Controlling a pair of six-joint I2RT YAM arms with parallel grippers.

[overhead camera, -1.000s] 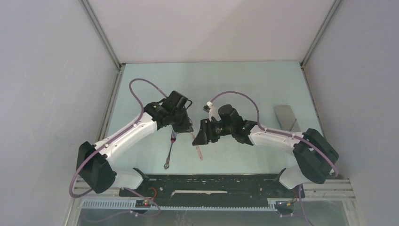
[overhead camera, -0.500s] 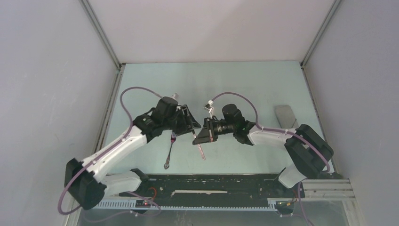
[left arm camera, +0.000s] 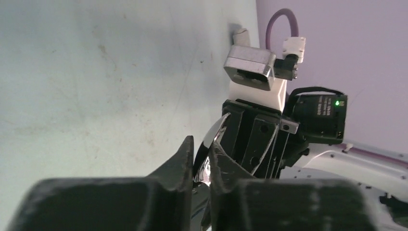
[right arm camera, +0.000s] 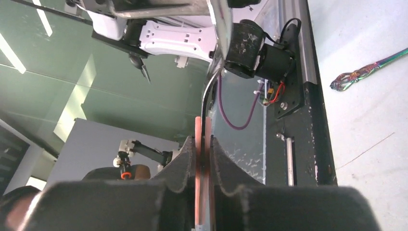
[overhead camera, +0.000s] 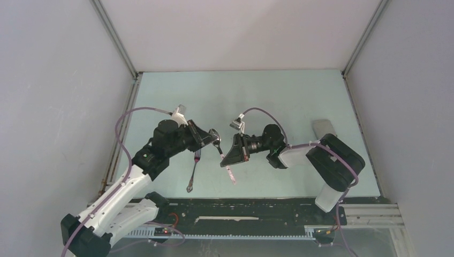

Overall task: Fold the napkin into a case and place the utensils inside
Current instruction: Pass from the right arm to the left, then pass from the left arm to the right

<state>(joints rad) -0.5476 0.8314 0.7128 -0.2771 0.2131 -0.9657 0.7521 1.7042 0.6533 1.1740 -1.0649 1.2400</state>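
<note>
The spoon (overhead camera: 231, 174) is held off the table between both arms, and the bowl (overhead camera: 215, 135) points towards the left arm. My right gripper (overhead camera: 225, 159) is shut on its pinkish handle (right arm camera: 198, 130), which runs straight through my right gripper (right arm camera: 204, 139). My left gripper (overhead camera: 209, 138) is closed onto the shiny bowl (left arm camera: 214, 132), which shows between the fingers of my left gripper (left arm camera: 202, 144). The fork (overhead camera: 193, 170) lies flat on the table just left of the spoon, its iridescent handle end (right arm camera: 355, 78) showing. The napkin (overhead camera: 324, 130), folded into a narrow grey oblong, lies at the far right.
A black rail (overhead camera: 241, 209) runs along the table's near edge, by the arm bases. Grey walls close in the pale green table (overhead camera: 267, 91) on the left, back and right. The right arm's elbow (overhead camera: 334, 160) sits close to the folded cloth.
The right gripper has shut on the spoon handle and raised it. The left arm has risen, its gripper opening and then closing onto the spoon's bowl.
</note>
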